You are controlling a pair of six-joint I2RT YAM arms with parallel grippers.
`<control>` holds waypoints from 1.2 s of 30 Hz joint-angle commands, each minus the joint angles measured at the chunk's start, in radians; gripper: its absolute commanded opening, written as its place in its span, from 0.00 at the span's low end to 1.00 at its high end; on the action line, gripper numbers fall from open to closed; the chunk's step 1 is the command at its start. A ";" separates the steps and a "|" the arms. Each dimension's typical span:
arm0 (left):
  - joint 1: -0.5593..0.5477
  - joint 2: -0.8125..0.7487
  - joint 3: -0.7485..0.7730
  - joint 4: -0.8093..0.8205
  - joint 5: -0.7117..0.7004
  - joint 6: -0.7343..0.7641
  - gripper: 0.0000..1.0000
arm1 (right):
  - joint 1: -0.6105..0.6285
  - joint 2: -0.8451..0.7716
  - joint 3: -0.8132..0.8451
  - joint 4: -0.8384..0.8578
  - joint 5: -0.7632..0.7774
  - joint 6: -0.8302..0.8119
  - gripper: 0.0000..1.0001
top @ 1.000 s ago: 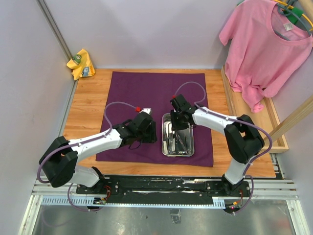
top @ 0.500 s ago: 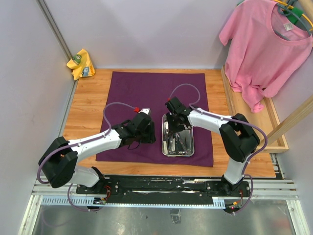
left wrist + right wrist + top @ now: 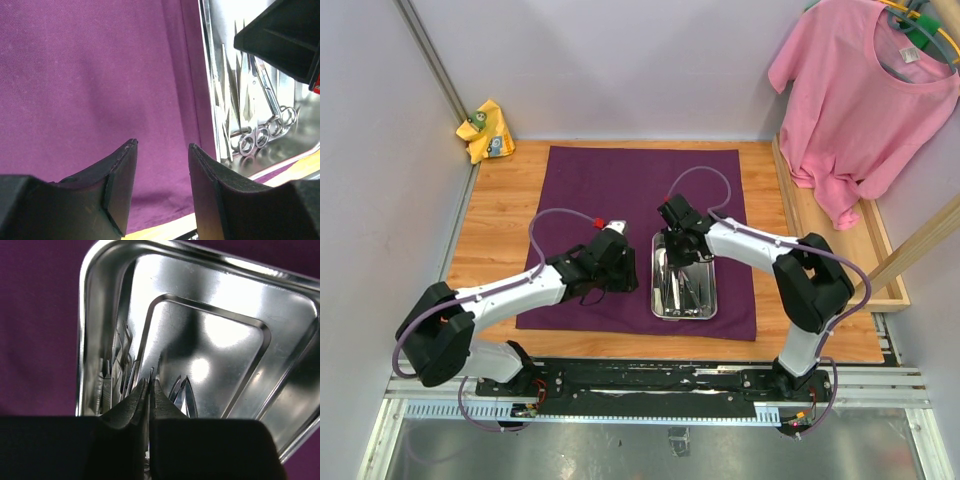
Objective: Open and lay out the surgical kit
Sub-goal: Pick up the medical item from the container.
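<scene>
Between pale walls, the wooden table (image 3: 500, 230) carries the purple cloth (image 3: 620, 180), spread flat. We see the left gripper (image 3: 162, 145) over it, fingers apart and empty. Just beside it, the steel tray (image 3: 685, 316) holds scissors (image 3: 272, 102) and other slim instruments, overlapping and hard to separate. The right gripper (image 3: 149, 382) is pressed together inside the tray; we cannot tell whether it pinches anything.

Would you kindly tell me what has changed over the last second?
The right gripper shifted slightly left over the far end of the steel tray and closed its jaws; whether it pinches one of the instruments is unclear. The left gripper stayed open above the purple cloth; tray and cloth did not move.
</scene>
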 commanded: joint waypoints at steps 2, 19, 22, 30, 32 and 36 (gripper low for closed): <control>0.008 -0.051 0.027 0.001 0.014 0.018 0.49 | 0.004 -0.082 0.070 -0.050 0.038 -0.032 0.01; 0.007 -0.159 0.010 0.201 0.251 0.029 0.50 | -0.222 -0.275 -0.153 0.418 -0.531 0.235 0.01; 0.007 -0.156 0.000 0.234 0.290 0.019 0.50 | -0.227 -0.260 -0.180 0.482 -0.583 0.283 0.01; 0.008 -0.150 -0.004 0.185 0.211 0.035 0.49 | -0.245 -0.211 -0.254 0.740 -0.735 0.454 0.01; 0.007 -0.163 -0.009 0.180 0.197 0.033 0.48 | -0.247 -0.206 -0.257 0.758 -0.749 0.462 0.01; 0.007 -0.178 -0.001 0.152 0.164 0.042 0.47 | -0.249 -0.207 -0.254 0.756 -0.758 0.460 0.01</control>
